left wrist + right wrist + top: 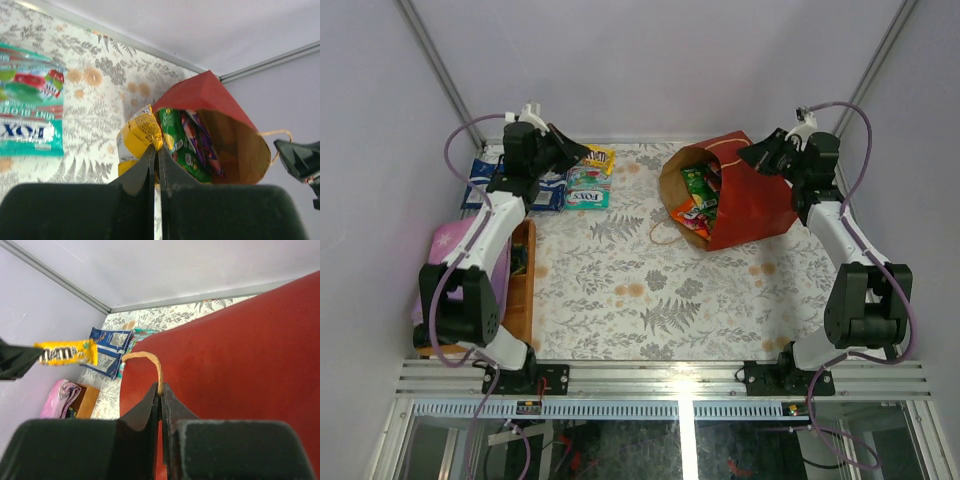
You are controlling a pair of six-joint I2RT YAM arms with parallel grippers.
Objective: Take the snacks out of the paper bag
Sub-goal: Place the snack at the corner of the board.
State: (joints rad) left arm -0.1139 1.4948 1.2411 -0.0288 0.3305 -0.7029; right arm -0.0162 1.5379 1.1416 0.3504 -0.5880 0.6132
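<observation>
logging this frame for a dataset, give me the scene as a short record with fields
left pincer: shut on yellow candy packet
right pincer: shut on twine handle of red paper bag
bag pose: on its side, mouth toward the left arm
inside bag: green packet, orange packet, purple packet
out on table: teal packet, blue packs, far left
other: pink cloth, wooden tray

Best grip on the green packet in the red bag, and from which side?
Pinch the green packet by its exposed end at the paper bag's mouth, coming from the left: the bag lies on its side, opening leftward.
</observation>
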